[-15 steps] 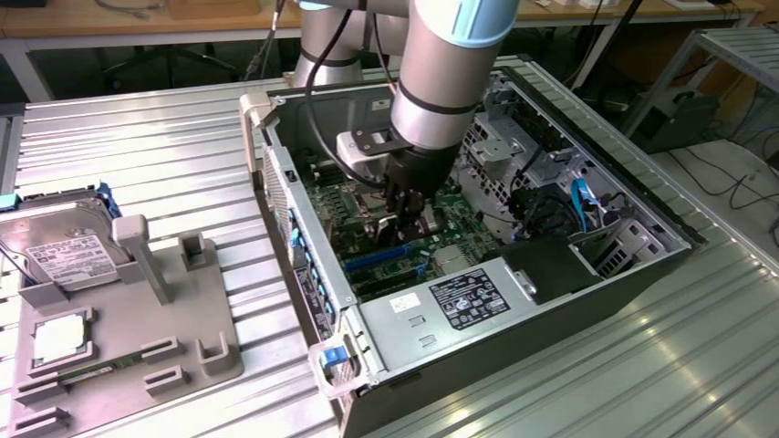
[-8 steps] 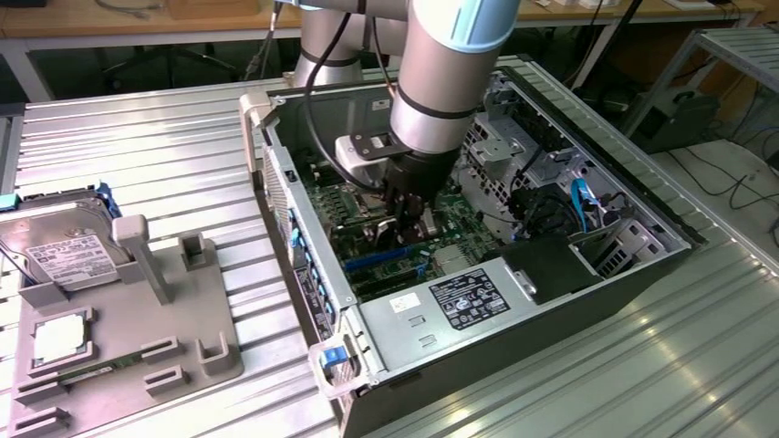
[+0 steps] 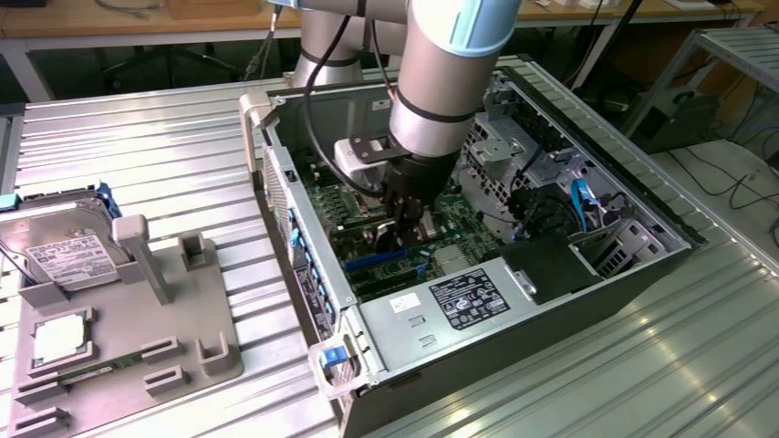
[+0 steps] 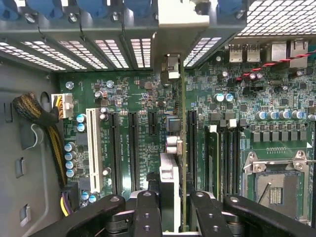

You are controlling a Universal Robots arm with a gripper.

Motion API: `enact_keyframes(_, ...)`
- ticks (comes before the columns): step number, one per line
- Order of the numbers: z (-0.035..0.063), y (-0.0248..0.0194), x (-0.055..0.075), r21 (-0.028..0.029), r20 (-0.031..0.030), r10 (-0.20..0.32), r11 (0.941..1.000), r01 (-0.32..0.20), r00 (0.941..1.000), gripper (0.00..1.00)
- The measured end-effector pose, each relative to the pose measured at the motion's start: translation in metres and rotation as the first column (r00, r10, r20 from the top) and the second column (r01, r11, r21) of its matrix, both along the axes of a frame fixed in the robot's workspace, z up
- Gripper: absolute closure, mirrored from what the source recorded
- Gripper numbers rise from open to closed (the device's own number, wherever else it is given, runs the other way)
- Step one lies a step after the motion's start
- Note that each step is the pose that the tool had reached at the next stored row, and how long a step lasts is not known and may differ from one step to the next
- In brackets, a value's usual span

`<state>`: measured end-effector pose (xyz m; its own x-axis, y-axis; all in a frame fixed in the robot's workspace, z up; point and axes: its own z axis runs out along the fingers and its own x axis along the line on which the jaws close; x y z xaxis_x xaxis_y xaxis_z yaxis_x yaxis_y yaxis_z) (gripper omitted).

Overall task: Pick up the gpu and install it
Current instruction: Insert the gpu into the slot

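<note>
The gpu [image 4: 169, 180] shows edge-on in the wrist view, a thin card standing upright over the motherboard [image 4: 276, 113]. Its silver end bracket [image 4: 181, 17] reaches the case's rear slot openings. My gripper [image 4: 175, 210] is shut on the card, with a black finger [image 4: 147, 212] on each side. The card sits in line with the black expansion slots [image 4: 133, 148]; whether it is seated in one I cannot tell. In the exterior view my gripper [image 3: 408, 228] is low inside the open computer case [image 3: 585, 137], above the motherboard.
A white slot [image 4: 93, 148] and a cable bundle [image 4: 37, 116] lie to one side of the card, a memory stick [image 4: 212, 158] and CPU socket [image 4: 276, 187] to the other. The power supply [image 3: 451, 306] fills the case's near end. A hard drive [image 3: 67, 255] rests on a grey fixture [image 3: 146, 338].
</note>
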<state>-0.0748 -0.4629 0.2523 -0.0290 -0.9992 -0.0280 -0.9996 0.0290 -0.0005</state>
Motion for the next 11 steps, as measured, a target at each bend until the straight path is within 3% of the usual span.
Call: enact_keyframes(11, -0.0022, 0.0000, -0.0036, 0.0000, 0.0000, 0.000, 1.0000, 0.000, 1.0000, 0.72)
